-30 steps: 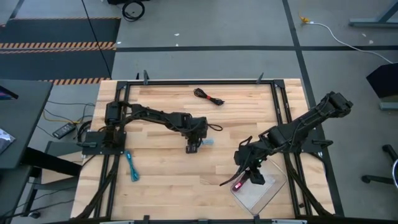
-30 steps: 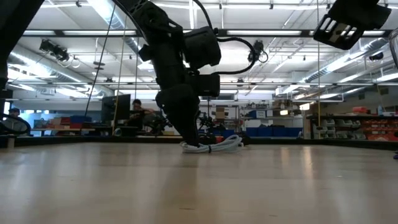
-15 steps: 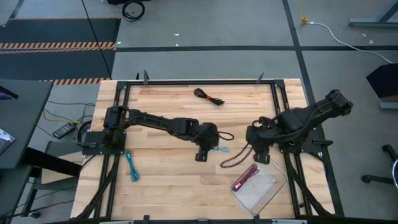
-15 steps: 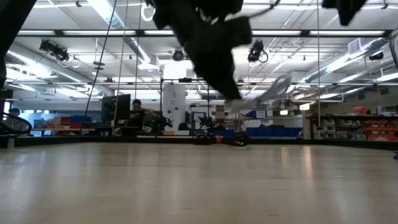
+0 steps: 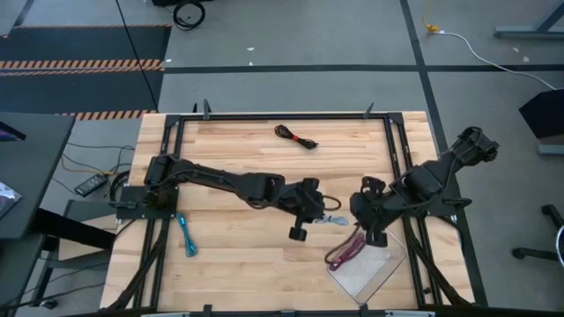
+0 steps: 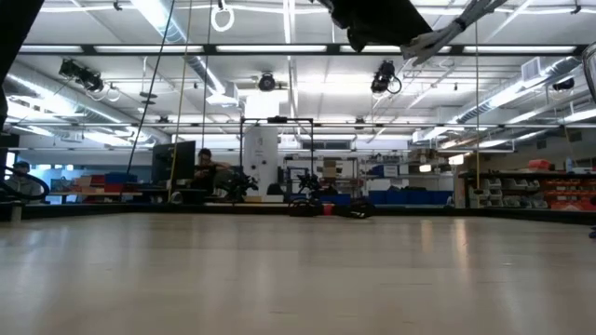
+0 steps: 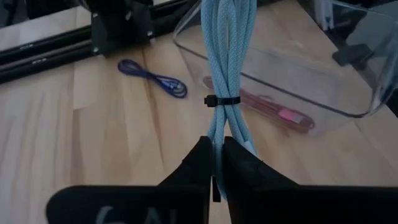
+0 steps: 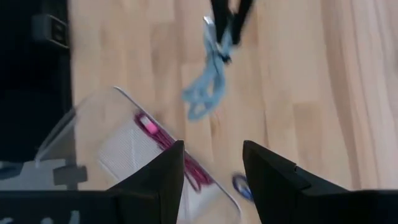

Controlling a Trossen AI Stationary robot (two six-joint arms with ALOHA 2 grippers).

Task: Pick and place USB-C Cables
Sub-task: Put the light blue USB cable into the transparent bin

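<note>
My left gripper (image 7: 217, 163) is clamped on the pale blue cable (image 7: 225, 59), carrying it off the table just beside the clear tray (image 5: 381, 271), on the side toward the table's middle. My right gripper (image 8: 211, 163) hangs over the tray's far edge with its fingers apart, holding nothing.

The biggest risk, as I judge it, is the two arms meeting: both crowd the same tray edge. Next, the bundle dangles long from my pinch, so its loose end could land on the rim and spill outside. Smaller still, it could tangle with the maroon cable (image 7: 273, 112) already in the tray.

The high view shows the black-and-red cable (image 5: 296, 137) far from the tray near the table's back edge, and the teal cable (image 5: 186, 234) well off beside the left arm's base. My left wrist view shows the purple cable (image 7: 155, 78) on the wood just outside the tray.
</note>
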